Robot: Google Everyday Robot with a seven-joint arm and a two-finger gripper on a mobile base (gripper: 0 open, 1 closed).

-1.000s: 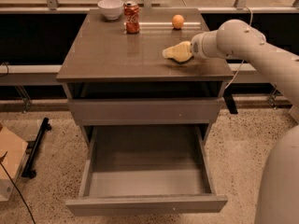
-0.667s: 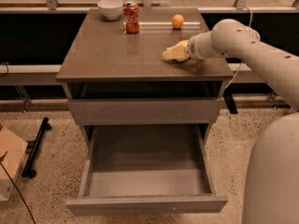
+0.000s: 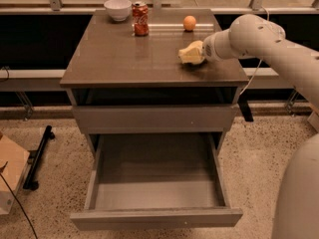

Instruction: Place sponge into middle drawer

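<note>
1. On the right half of the table, toward its near edge, sits the sponge, mostly hidden under the claw's pale yellow fingers. Whether it rests fully on the surface or is raised a little cannot be told.
2. Over the sponge is the claw, reaching in from the right just above the table top. It touches the sponge, but whether it is clamped on it or only pressed against it cannot be told.
3. Behind the claw a thick white arm runs off to the right and toward the near side (a large rounded white part of the robot fills the near right corner).
4. Below the table top, the middle drawer stands pulled far out toward the near side. Its flat grey floor shows between the long side walls, and its plain front is nearest the camera.
5. Above that drawer, a similar upper drawer front sits shut, flush with the cabinet, with a dark gap between it and the table top.
6. Along the far edge of the table stand a white bowl at the left, a red soda can upright just right of it, and an orange ball farther right, a little beyond the sponge and apart from it.
7. Left of the cabinet, on the speckled floor, lie a black bar and part of a cardboard box.
</note>
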